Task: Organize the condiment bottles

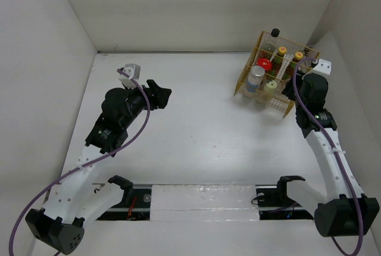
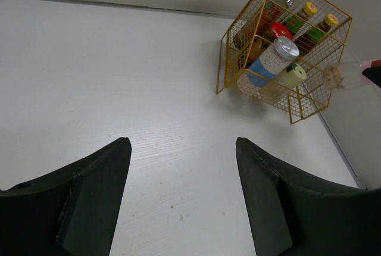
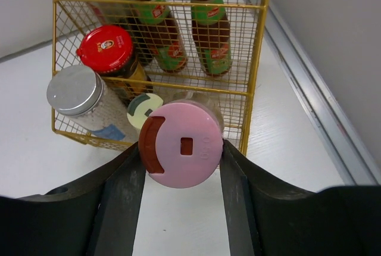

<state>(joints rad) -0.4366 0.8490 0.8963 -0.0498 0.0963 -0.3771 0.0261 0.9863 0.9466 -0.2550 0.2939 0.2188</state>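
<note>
Right gripper [image 3: 183,164] clamped on the pink-capped bottle [image 3: 183,144], which you see held at the near wall of the yellow wire basket [image 3: 256,59], just beside the cream-capped bottle [image 3: 141,108]. The basket also holds yellow-capped bottles [image 3: 156,24], a red-lidded jar [image 3: 105,47] and a silver-lidded jar [image 3: 74,90]. Your left gripper [image 2: 181,161] hangs released and empty over the white table [image 2: 119,77], well apart from the basket.

White tabletop [image 1: 202,149], plain white walls [image 1: 196,6] on three sides; soft even light, faint shadows
</note>
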